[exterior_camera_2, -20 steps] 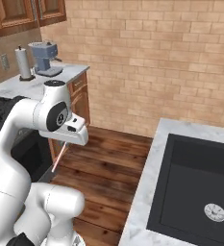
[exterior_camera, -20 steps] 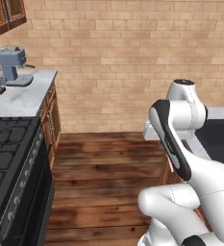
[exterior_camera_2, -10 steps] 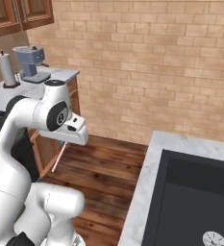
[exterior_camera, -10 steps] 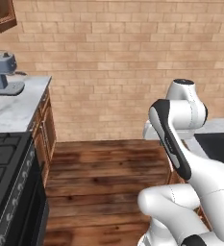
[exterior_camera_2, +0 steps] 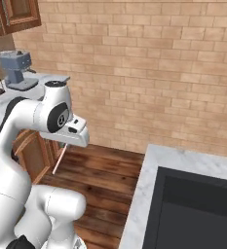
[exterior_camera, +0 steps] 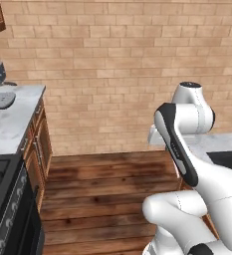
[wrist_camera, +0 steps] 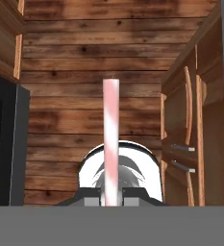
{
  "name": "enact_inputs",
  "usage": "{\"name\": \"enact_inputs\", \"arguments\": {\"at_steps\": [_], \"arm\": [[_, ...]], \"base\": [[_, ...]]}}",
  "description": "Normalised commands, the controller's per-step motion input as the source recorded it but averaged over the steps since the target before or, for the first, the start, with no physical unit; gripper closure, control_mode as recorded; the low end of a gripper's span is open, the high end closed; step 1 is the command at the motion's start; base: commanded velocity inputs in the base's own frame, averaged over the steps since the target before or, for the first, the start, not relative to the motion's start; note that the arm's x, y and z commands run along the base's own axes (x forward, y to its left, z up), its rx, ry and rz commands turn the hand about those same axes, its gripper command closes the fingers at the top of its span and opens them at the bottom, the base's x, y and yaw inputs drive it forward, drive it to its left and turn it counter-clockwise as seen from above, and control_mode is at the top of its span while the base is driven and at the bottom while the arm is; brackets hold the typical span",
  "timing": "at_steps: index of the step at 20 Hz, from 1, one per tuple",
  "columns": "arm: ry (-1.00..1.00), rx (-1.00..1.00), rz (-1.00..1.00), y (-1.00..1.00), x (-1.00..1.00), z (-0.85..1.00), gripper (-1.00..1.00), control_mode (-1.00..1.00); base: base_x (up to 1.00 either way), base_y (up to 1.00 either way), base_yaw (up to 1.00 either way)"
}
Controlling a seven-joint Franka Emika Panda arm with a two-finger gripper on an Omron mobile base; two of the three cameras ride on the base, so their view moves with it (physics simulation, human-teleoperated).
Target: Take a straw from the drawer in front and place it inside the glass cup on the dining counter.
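Observation:
My gripper is shut on the straw, a thin pinkish-red tube that points straight out from between the fingertips over the wooden floor. From the right base view the straw hangs slanting down from the gripper under the white hand, in mid-air above the floor. The drawer, the glass cup and the dining counter are out of view.
A marble worktop with a grey coffee machine and a black stove stands to the left. A marble counter with a dark sink lies to the right. Wooden floor and a brick wall are ahead. Brown cabinets flank the hand.
The whole picture has slid leftward, so the base and cameras have swung to the right. The arm keeps its pose and the straw stays in the gripper.

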Motion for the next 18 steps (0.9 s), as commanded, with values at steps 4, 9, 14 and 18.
{"name": "enact_inputs", "arguments": {"at_steps": [4,9,14,18], "arm": [[0.00,0.00,0.00,0.00,0.00,0.00,1.00,1.00],[0.00,0.00,0.00,0.00,0.00,0.00,1.00,1.00],[0.00,0.00,0.00,0.00,0.00,0.00,1.00,1.00],[0.00,0.00,0.00,0.00,0.00,0.00,1.00,1.00]], "base": [[0.57,0.20,-0.09],[0.57,0.26,-0.10],[0.59,0.34,-0.11],[0.57,0.36,-0.12]]}}
